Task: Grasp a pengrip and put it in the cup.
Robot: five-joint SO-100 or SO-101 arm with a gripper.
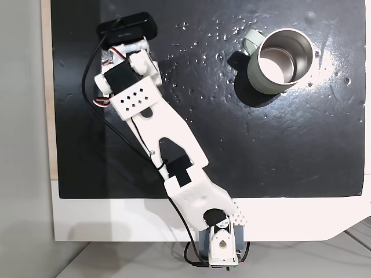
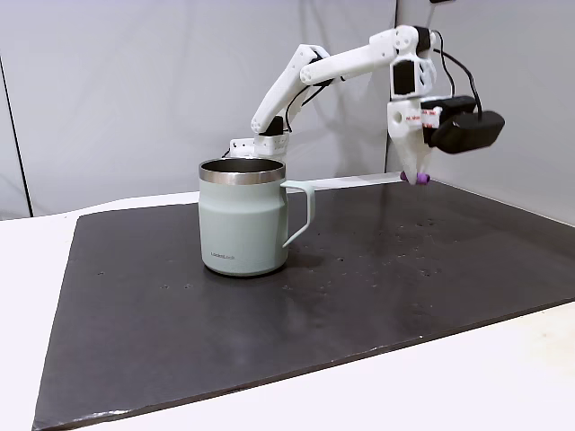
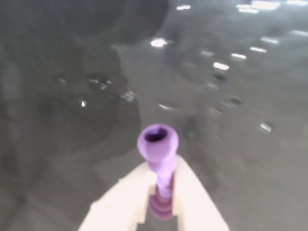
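Wrist view: gripper [image 3: 161,204] clamped on pengrip [image 3: 159,144] around its middle, lifted off the mat, far from cup [image 2: 243,224]; looks light, soft, squashable, so mid-body pinch seems safest.

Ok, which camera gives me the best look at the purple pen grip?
The wrist view: the pengrip sits large and centred, clamped between the gripper's white fingers, its open end facing the camera. In a fixed view from the side it is a tiny purple speck at the fingertips, above the mat.
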